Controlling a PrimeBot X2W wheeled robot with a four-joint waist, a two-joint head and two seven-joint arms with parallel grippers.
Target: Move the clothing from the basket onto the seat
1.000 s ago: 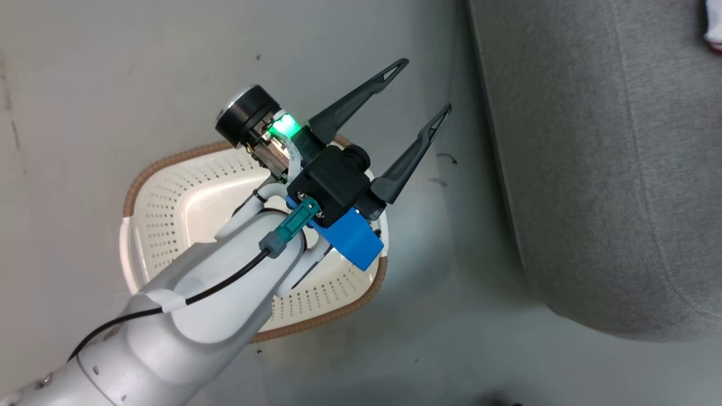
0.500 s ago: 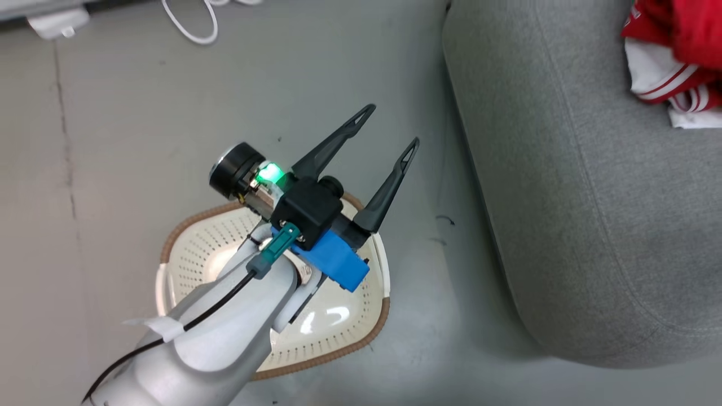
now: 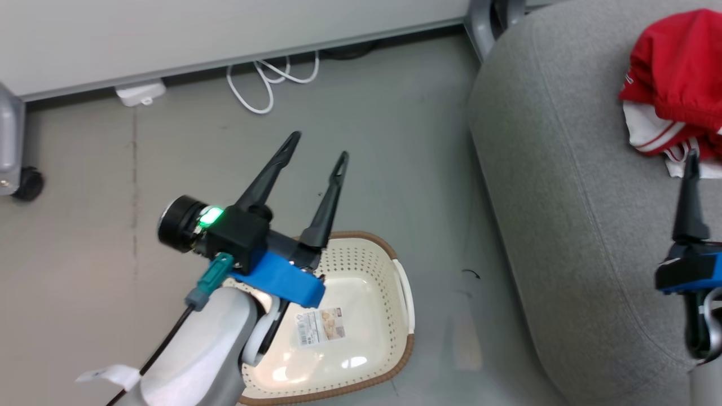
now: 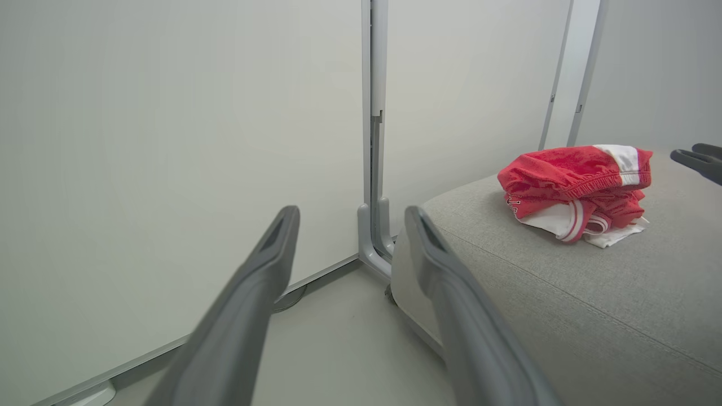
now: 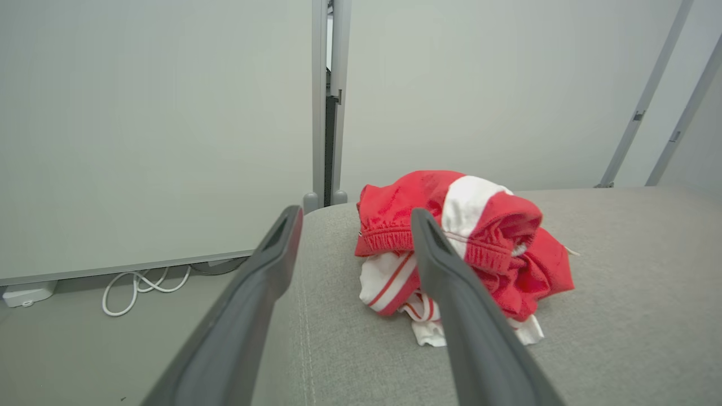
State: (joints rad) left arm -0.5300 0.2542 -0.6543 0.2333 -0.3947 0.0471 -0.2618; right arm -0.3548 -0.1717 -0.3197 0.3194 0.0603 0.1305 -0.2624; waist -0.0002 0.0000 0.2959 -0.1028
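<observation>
The left gripper (image 3: pixel 317 148) and right gripper (image 5: pixel 355 214) gape empty; basket (image 3: pixel 361 265) bare; clothes (image 3: pixel 677 73) heaped on sofa (image 3: pixel 564 197) at two o'clock; the right gripper, pointing at them, could snag and drag them off.

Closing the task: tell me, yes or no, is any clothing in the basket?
No: the basket shows a bare floor with a sticker; the clothing lies on the seat.

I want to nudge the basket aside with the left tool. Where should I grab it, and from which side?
Probably the white handle on the basket's side facing the sofa, approached from above with the open left tool. It stands out from the wall as a narrow bar the fingers could straddle, and it lies uncovered, whereas the left forearm hides the opposite side.
</observation>
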